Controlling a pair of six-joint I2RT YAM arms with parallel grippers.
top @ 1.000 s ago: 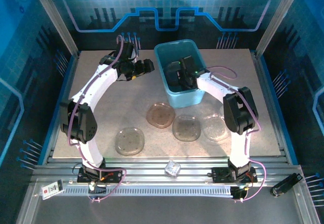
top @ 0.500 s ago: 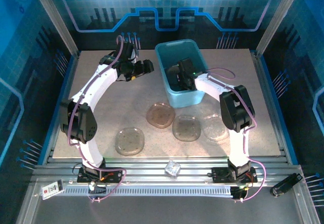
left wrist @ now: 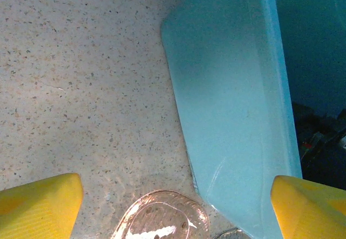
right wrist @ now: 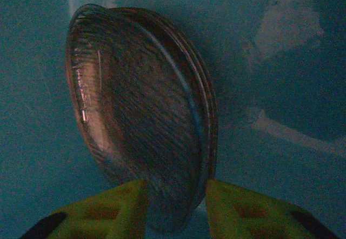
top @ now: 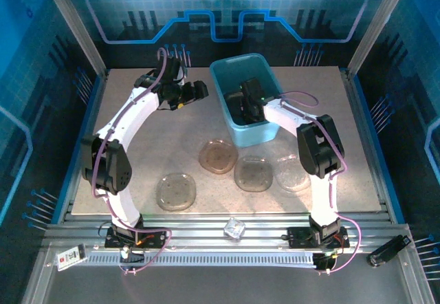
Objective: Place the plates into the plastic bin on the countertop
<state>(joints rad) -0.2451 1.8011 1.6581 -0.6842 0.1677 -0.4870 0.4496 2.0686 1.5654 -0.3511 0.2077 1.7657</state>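
1. The right gripper is down inside the plastic bin. Its fingers sit a little apart on either side of the lower rim of a plate that stands on edge against the teal wall. In that gloom I cannot tell whether they pinch it or stand just clear.
2. A good release, to my eye, means opening fully and then lifting straight up, so neither finger drags the rim.
3. The left gripper hovers spread wide and empty beside the bin's outer wall.
4. The plate is thin, smoky, translucent and finely ribbed (more rims show behind it, likely a leaning stack). The bin is smooth plastic.
5. Four plates lie flat on the speckled countertop.
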